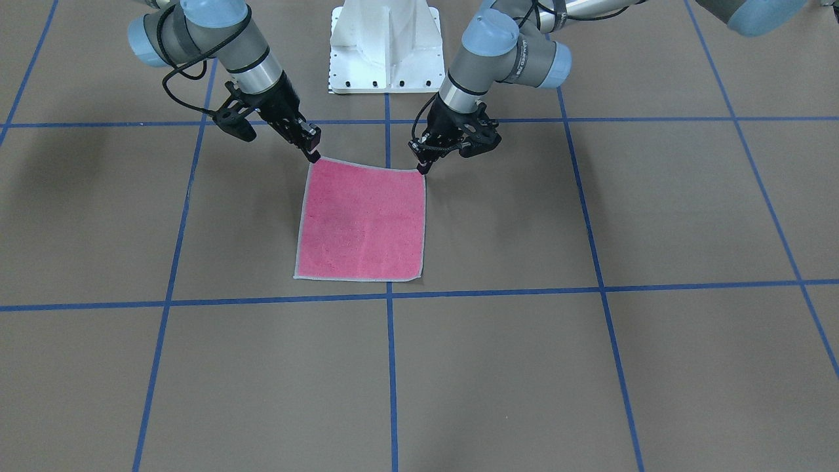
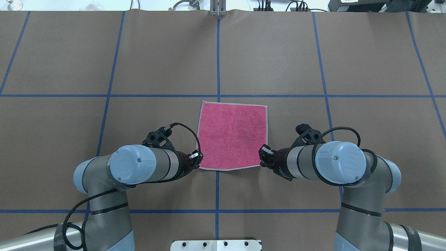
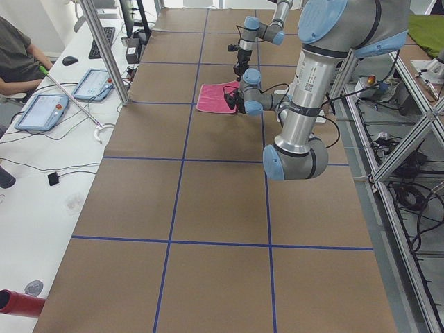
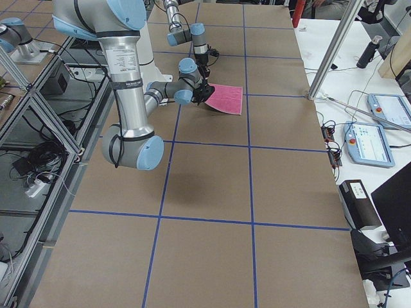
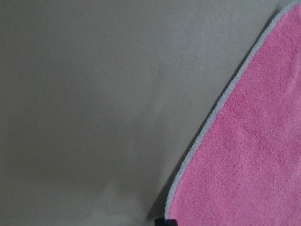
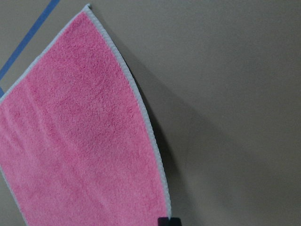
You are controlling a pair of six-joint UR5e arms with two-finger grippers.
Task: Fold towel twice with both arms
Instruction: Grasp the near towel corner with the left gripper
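Note:
The towel (image 1: 364, 223) lies pink face up on the brown table, its light grey edge showing all round; it also shows in the overhead view (image 2: 231, 134). My left gripper (image 2: 198, 161) is shut on the towel's near left corner; in the front view it is on the right (image 1: 423, 169). My right gripper (image 2: 262, 154) is shut on the near right corner; in the front view it is on the left (image 1: 313, 156). Both wrist views show the pink cloth (image 5: 249, 160) (image 6: 80, 132) rising to the fingertips, with shadow under its edge. The dark grey face is hidden.
The white pedestal base (image 1: 385, 46) stands behind the towel, between the arms. Blue tape lines (image 2: 218, 62) grid the brown table. A side desk with tablets (image 3: 41, 111) and a seated person (image 3: 17, 59) lies beyond the far table edge.

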